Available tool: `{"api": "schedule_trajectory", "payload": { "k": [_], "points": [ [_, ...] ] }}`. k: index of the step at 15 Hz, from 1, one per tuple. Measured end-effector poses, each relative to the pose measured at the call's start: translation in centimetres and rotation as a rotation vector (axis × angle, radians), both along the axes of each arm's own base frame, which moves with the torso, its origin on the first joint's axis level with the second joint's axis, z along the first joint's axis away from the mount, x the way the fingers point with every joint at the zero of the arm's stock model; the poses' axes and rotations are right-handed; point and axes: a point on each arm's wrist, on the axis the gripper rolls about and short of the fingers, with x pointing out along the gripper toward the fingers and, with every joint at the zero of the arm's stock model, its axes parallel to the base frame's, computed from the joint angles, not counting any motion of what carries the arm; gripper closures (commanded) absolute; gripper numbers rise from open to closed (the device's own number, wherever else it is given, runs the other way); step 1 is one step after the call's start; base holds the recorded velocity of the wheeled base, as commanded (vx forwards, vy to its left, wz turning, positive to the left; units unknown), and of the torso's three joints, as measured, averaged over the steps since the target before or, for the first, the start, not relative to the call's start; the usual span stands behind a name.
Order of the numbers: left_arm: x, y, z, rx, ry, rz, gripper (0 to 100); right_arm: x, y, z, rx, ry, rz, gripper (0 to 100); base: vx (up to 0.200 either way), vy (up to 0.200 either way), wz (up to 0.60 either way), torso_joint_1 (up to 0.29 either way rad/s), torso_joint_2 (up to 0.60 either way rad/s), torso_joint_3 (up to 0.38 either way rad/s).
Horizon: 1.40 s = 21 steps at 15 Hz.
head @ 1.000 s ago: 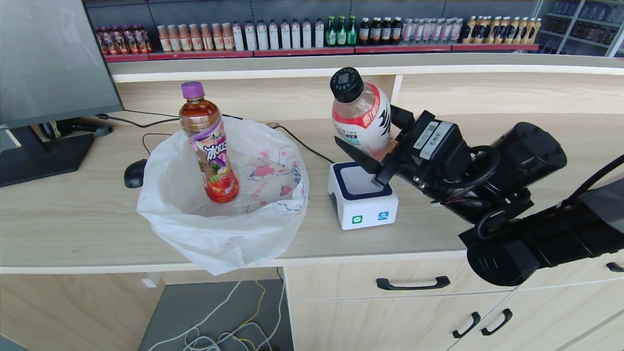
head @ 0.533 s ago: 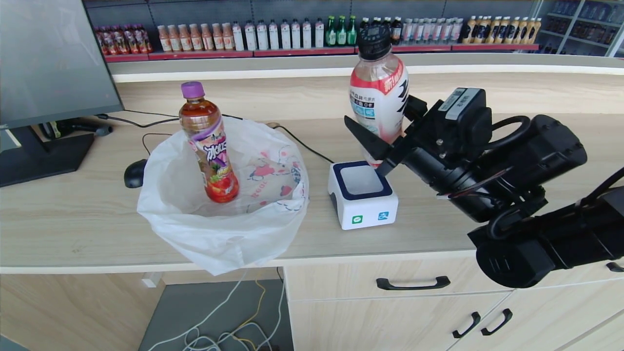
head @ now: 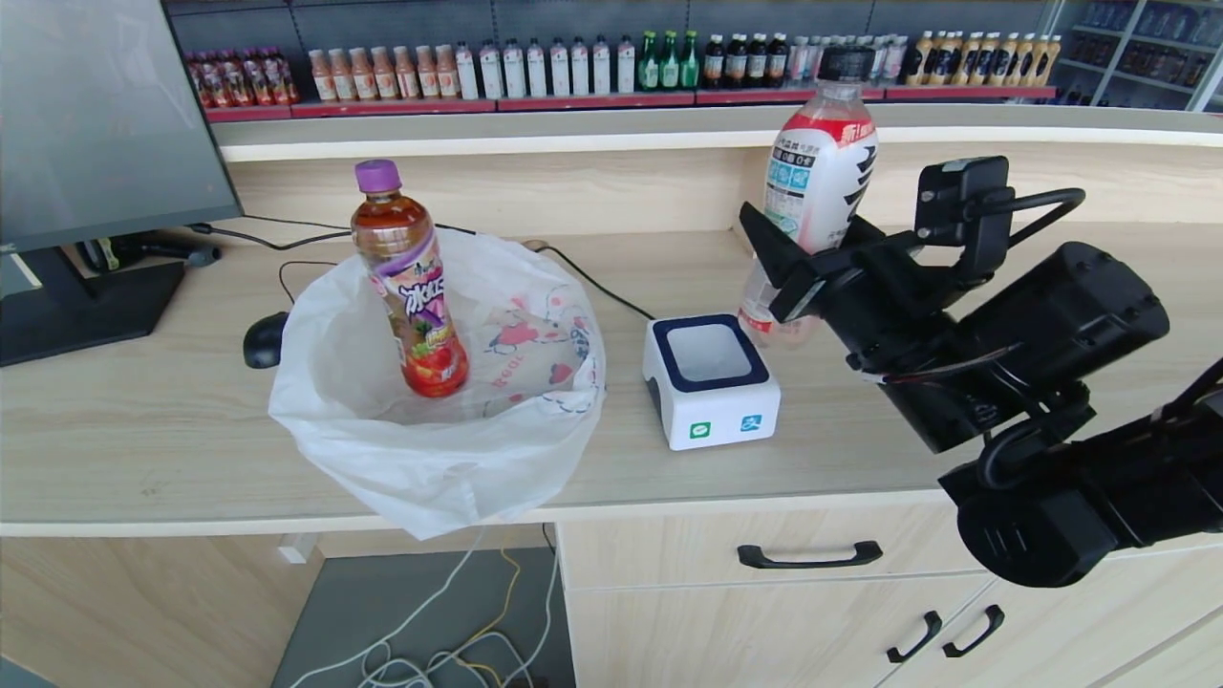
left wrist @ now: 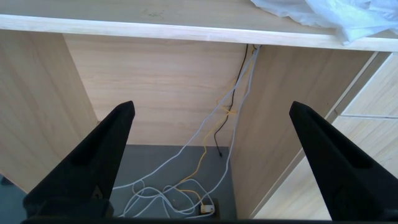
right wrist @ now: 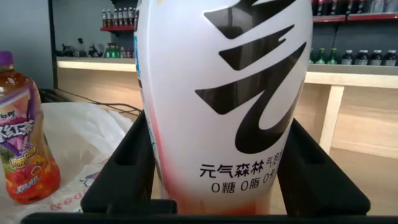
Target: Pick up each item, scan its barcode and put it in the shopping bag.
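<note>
Beside the scanner (head: 710, 380), a white bottle (head: 817, 182) was held upright in the jaws of the right gripper (head: 798, 244), those of the left gripper (left wrist: 211, 162) spread wide; scanning was judged done, moving the bottle to the bag needed next.

Bright, even indoor light with soft, faint shadows.

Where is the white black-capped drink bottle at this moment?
Head view, robot's right side: the white bottle is upright in the right gripper, just right of and behind the scanner on the counter.
</note>
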Motion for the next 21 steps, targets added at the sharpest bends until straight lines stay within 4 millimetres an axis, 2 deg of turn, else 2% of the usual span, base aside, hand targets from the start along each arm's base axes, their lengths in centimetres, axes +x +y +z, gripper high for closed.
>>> {"api": "schedule_trajectory", "payload": {
  "k": [8,15,21],
  "points": [
    [0.0,0.0,0.0,-0.001,0.001,0.0,0,1.3,-1.4,0.1,0.037,0.008,-0.036,100,0.0,0.2,0.0,0.004,0.0,0.002],
    [0.0,0.0,0.0,-0.001,0.0,0.0,0,1.6,-1.6,0.9,0.063,-0.019,-0.034,100,0.0,0.2,0.0,-0.002,0.0,0.002],
    [0.0,0.0,0.0,0.001,0.001,-0.001,0,1.4,-0.2,0.4,0.057,-0.005,0.004,100,0.0,0.0,0.0,0.0,0.0,0.0]
  ]
}}
